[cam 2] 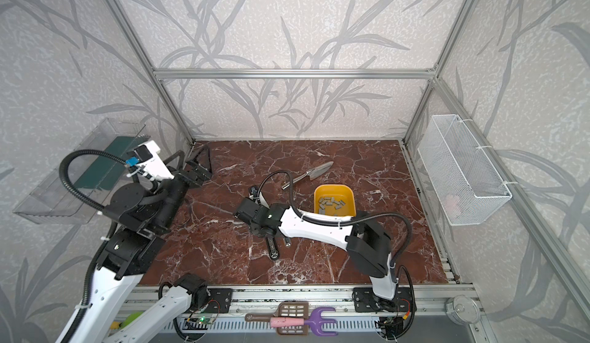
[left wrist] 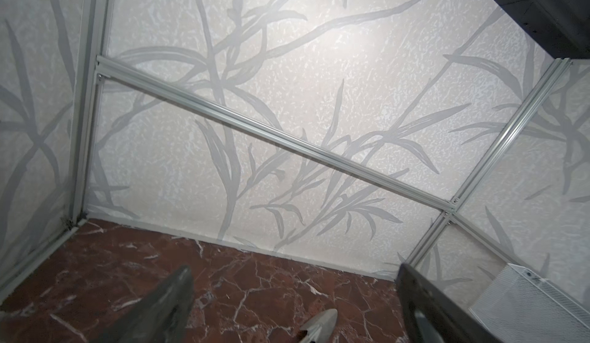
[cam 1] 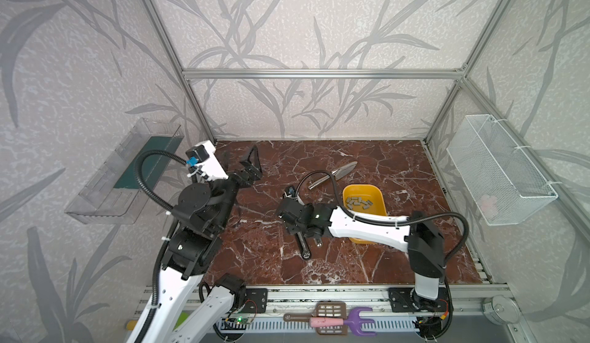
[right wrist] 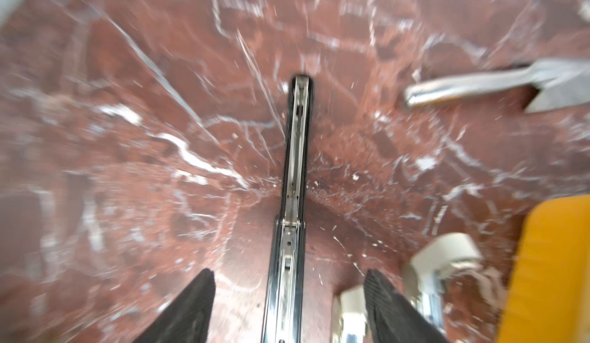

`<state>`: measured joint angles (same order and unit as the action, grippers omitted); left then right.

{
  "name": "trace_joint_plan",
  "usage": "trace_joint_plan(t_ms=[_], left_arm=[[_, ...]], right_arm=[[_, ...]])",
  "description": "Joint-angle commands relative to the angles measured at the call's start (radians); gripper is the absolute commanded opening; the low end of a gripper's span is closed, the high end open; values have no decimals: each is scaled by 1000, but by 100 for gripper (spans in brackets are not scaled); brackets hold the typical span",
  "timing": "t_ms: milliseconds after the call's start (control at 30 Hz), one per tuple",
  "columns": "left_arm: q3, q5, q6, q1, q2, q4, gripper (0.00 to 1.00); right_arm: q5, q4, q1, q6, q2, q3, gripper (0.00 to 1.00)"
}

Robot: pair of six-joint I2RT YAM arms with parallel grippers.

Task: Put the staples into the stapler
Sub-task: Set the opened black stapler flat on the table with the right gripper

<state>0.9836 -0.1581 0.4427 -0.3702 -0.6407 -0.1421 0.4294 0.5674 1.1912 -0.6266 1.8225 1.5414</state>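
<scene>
1. L gripper [left wrist: 292, 276]: wide apart, empty, high over left side of worktop.
2. R gripper [right wrist: 289, 274]: jaws apart, well above stapler [right wrist: 292, 182], not touching it.
3. Opened flat, mid worktop, rail exposed.
4. Loose staples [cam 1: 359, 202] piled in yellow tray [cam 1: 380, 199], toward right edge.
5. Metal trowel [cam 1: 335, 174] just behind tray.

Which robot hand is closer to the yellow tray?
Right. The right gripper is over the stapler beside the yellow tray; the left gripper is far off high over the left side.

Staples [cam 1: 358, 203] in tray [cam 1: 381, 199], apparently beside stapler [cam 1: 303, 247]
</scene>
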Motion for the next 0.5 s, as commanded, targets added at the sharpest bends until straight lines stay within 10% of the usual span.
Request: trace_joint_plan(t_ms=[0, 167, 333, 467], left_arm=[[-128, 1, 53, 1, 103, -74, 99], [-341, -151, 28, 1, 194, -68, 99], [-564, 65, 111, 2, 197, 129, 99], [-492, -12, 130, 1, 175, -30, 99]], right_arm=[[63, 71, 13, 35, -193, -48, 75], [79, -18, -5, -3, -513, -364, 83], [188, -131, -90, -170, -794, -651, 99], [-71, -77, -328, -168, -814, -649, 99]])
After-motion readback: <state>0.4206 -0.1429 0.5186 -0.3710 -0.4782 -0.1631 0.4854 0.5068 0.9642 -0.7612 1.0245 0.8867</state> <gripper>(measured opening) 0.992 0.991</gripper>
